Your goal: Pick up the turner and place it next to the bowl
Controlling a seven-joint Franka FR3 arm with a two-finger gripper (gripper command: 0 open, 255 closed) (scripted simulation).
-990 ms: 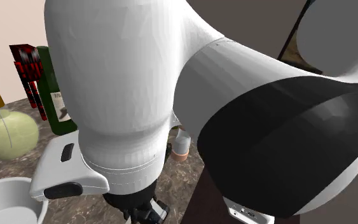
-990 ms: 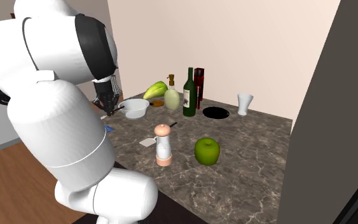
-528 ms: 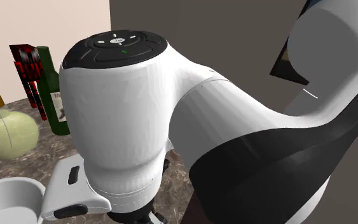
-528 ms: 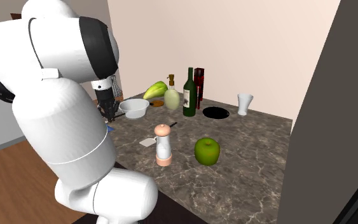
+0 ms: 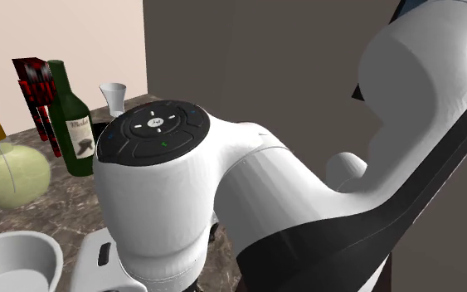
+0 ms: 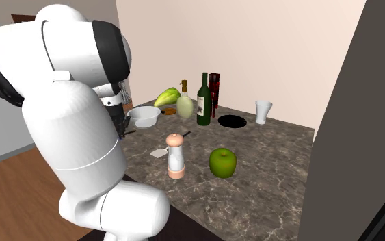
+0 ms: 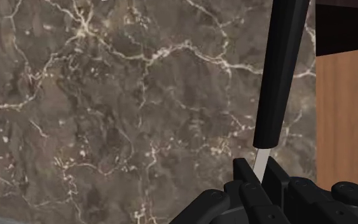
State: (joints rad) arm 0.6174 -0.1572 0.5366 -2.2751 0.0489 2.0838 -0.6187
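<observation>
Turner (image 7: pixel 278 76) is clamped by its pale neck in the closed gripper (image 7: pixel 259 170), its black handle pointing straight ahead over the counter (image 7: pixel 107 114), alongside its edge. The bowl (image 6: pixel 144 116) stands near that edge, close by.

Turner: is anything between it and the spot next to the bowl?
Nothing visible does. The fingers clasp the turner above bare counter near the bowl; the mill and apple stand well apart.

Countertop (image 6: pixel 266 179): dark brown marble, veined in white.
Wall (image 6: pixel 266 41): plain cream, set behind the countertop.
Floor (image 6: pixel 13 193): wood, seen beside the countertop.
</observation>
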